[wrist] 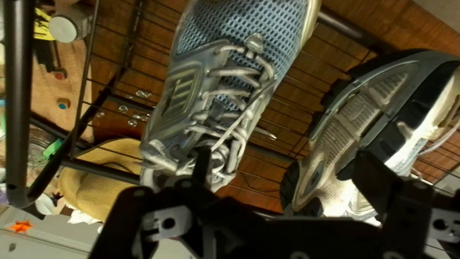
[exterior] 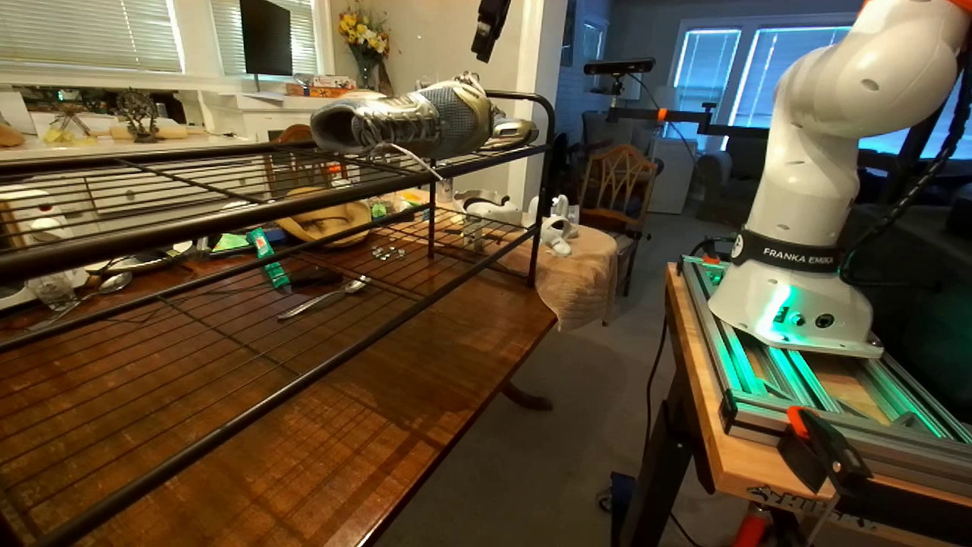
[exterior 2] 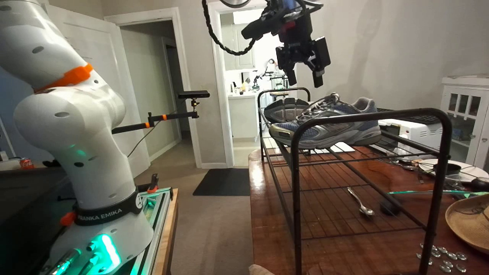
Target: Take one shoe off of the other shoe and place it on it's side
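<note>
Rack (exterior 2: pixel 295 191) holds an upright shoe (exterior 2: pixel 332 124) and a side-lying shoe (exterior 2: pixel 285 110).

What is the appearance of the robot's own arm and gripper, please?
The glossy white arm has rounded segments, an orange band, and a black band marked "FRANKA EMIKA" above a green-lit base. A braided-looking black cable runs alongside. The angular black gripper has two blocky fingers and grey metal pieces.

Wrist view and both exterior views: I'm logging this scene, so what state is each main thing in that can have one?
Upright shoe: laced, sole down
Other shoe: on its side, sole exposed
Gripper: open, empty, above the shoes
Rack: standing
Base light: glowing green
White door: open
Window blinds: lowered
</note>
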You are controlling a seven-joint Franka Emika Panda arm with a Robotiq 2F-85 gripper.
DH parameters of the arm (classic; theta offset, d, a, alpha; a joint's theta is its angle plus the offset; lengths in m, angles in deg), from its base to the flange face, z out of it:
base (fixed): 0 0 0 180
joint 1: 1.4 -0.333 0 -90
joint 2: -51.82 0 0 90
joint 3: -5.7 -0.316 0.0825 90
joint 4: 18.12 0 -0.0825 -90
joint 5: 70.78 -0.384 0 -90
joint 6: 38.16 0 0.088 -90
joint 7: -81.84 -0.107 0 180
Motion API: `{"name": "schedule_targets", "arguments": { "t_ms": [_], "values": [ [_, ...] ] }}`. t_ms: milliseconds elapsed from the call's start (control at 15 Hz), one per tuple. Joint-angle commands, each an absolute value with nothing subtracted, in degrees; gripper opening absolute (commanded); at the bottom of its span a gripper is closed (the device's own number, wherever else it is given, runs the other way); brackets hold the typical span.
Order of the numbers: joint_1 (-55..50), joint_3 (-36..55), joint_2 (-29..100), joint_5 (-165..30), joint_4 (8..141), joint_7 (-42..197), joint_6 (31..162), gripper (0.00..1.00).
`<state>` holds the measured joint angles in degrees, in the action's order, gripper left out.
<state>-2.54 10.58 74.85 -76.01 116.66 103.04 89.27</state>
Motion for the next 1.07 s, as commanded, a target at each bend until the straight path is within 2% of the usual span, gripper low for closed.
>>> {"name": "schedule_targets", "arguments": {
  "t_ms": [0, 400, 467, 1000],
  "values": [
    [0.3, 8.7, 68.4, -67.3, 109.4, 96.4, 88.4, 1.00],
    [0.9, 8.0, 59.3, -60.6, 99.3, 92.2, 85.7, 1.00],
    [0.9, 9.0, 62.4, -62.5, 103.1, 94.1, 88.5, 1.00],
    [0.9, 8.0, 59.3, -60.7, 100.0, 91.4, 87.9, 1.00]
  ]
}}
